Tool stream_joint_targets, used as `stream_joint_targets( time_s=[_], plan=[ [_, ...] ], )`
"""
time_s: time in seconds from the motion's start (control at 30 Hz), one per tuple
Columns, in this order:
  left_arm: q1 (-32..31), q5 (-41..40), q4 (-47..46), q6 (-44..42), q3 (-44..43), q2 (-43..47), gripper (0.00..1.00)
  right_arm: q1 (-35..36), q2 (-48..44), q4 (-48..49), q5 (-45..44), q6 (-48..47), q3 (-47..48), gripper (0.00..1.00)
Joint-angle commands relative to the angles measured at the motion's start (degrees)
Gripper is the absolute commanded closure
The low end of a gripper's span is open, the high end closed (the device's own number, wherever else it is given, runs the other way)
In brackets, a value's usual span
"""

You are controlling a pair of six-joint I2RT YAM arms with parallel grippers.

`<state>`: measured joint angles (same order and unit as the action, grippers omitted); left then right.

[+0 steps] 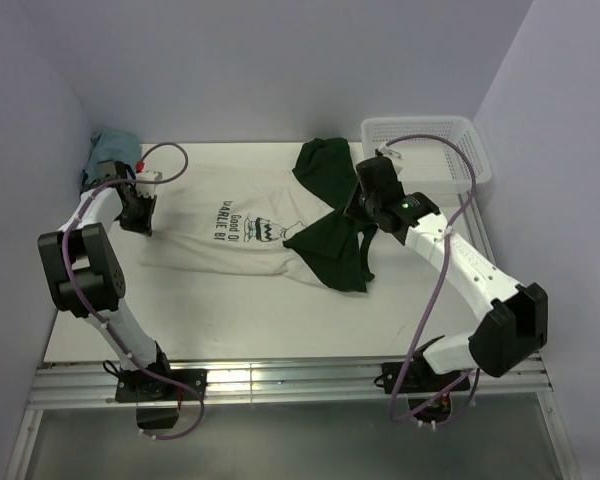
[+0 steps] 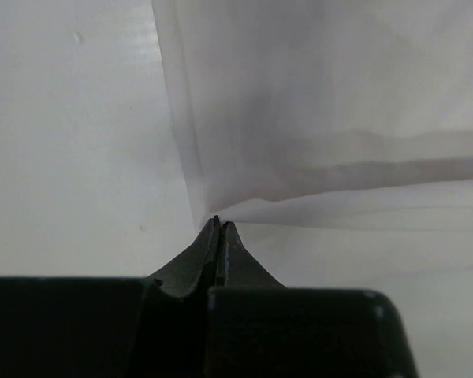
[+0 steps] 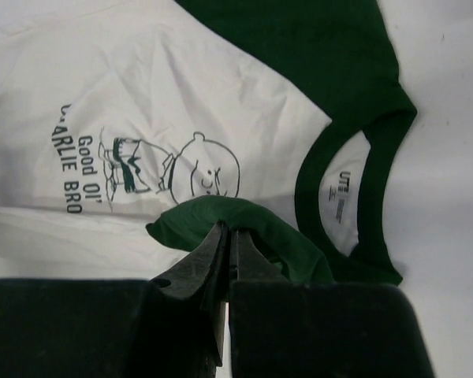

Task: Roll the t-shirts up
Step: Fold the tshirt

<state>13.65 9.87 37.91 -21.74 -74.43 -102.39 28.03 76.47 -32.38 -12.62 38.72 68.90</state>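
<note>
One t-shirt lies spread on the white table, cream with dark green sleeves and a small dark print on the chest. My left gripper is at the shirt's left end, shut on a corner of the cream cloth, which meets its tips. My right gripper is over the shirt's right end, shut on a fold of green sleeve just beyond its tips. The neckband and print lie beyond that fold.
A white mesh basket stands at the back right, close behind my right arm. A small teal-blue cloth is bunched in the back left corner. Walls close in on both sides and at the back.
</note>
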Motion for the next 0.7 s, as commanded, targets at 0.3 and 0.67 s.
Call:
stream_joint_targets(
  time_s=[0.3,0.67],
  plan=[
    [-3.2,-2.8,-3.8,6.5,-11.9,-9.8,1.0,-4.8,12.6,8.0,1.5,-6.1,9.1,1.0],
    [-4.2,-7.1,-4.8,7.3,-14.3,-12.7,1.0,-6.8,21.3,8.4,0.7,-7.6,14.4,1.0]
  ],
)
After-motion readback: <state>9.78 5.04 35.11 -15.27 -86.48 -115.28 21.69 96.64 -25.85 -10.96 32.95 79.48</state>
